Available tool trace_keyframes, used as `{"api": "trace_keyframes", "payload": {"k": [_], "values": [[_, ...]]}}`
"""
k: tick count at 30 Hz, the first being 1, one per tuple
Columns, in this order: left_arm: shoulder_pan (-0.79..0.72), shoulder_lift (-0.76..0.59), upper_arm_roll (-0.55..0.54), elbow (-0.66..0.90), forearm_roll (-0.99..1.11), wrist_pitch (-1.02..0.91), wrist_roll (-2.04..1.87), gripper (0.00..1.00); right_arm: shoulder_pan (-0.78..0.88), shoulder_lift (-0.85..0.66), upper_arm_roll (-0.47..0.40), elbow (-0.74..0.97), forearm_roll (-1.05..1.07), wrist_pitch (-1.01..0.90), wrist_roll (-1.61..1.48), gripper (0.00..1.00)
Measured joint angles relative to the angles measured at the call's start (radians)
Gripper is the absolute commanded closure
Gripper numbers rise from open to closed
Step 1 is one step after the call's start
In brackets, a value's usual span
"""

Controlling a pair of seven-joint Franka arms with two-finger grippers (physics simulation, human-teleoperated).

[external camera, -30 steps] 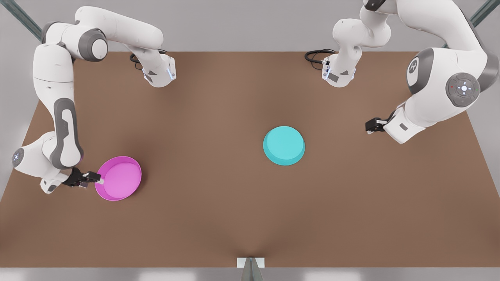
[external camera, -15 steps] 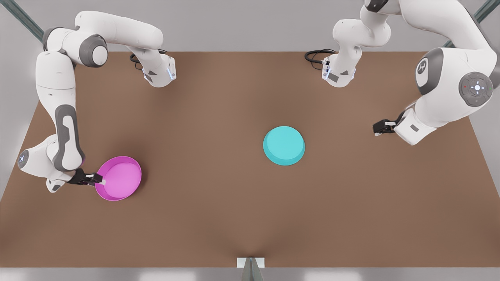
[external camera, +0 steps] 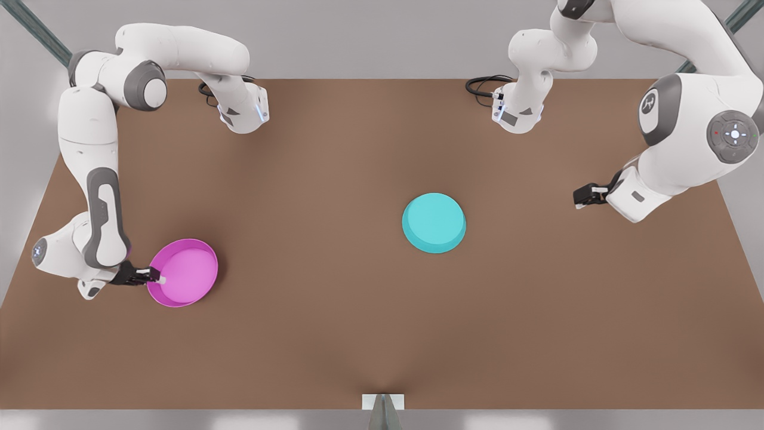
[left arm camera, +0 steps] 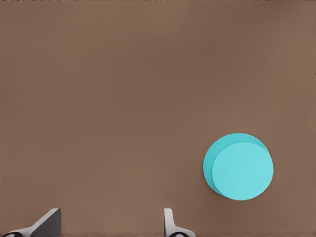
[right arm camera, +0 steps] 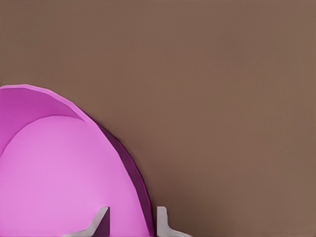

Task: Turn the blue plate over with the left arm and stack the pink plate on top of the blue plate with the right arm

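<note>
Here, on the brown table (external camera: 334,310), two plates well apart: the blue plate (external camera: 434,222) lying upside down near the middle, flat plain underside up, rim against the tabletop, and seen likewise in the left wrist view (left arm camera: 239,166), off to one side and far from the fingertips (left arm camera: 169,219). Toward the front view's left, the pink plate (external camera: 183,272), right way up with the lighter pink inside showing, and perhaps tilted a little, though hard to say for sure. At its rim on the front view's left side, the right gripper (external camera: 156,278), clamped on that rim: in the right wrist view, one fingertip (right arm camera: 100,219) inside the dish over the pale floor of the pink plate (right arm camera: 54,182), the other just outside the darker wall, with the wall pinched between them (right arm camera: 131,219). Behind it, the right arm (external camera: 101,215), folded down from its base at the table's far edge on the front view's left. Over on the front view's right, the left gripper (external camera: 580,196), held above bare table, well apart from the blue plate and pointing roughly toward it; fingers spread wide in the left wrist view (left arm camera: 108,222), nothing between them but brown surface. Above it, the left arm (external camera: 686,143), bent over from its base at the far edge, waiting clear of both dishes.
</note>
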Motion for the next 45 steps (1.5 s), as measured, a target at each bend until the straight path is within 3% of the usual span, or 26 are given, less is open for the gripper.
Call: {"api": "trace_keyframes", "payload": {"k": [1, 2, 19, 27, 35, 45], "values": [[-0.001, -0.001, 0.0, 0.0, 0.0, 0.0, 0.002, 0.0, 0.0, 0.0, 0.0, 0.0, 0.0, -0.004, 0.0, 0.77], [0.001, -0.001, 0.001, 0.0, 0.001, 0.001, 0.004, 0.0, 0.0, 0.0, 0.0, 0.0, 0.0, -0.004, 0.001, 0.79], [-0.028, -0.001, -0.019, 0.018, 0.003, -0.009, 0.0, 0.0, 0.001, -0.024, 0.014, 0.046, 0.014, -0.136, -0.039, 0.79], [-0.009, -0.007, -0.004, 0.028, 0.028, -0.04, -0.002, 0.0, 0.1, -0.077, 0.033, 0.046, 0.016, -0.136, -0.039, 0.79], [-0.023, -0.006, -0.012, 0.028, 0.029, -0.075, -0.006, 0.0, 0.138, -0.091, 0.115, 0.037, 0.018, -0.164, -0.037, 0.79], [-0.026, -0.004, -0.014, 0.028, 0.03, -0.075, -0.015, 0.0, 0.253, -0.098, 0.138, 0.002, 0.176, -0.155, -0.028, 0.79]]}}
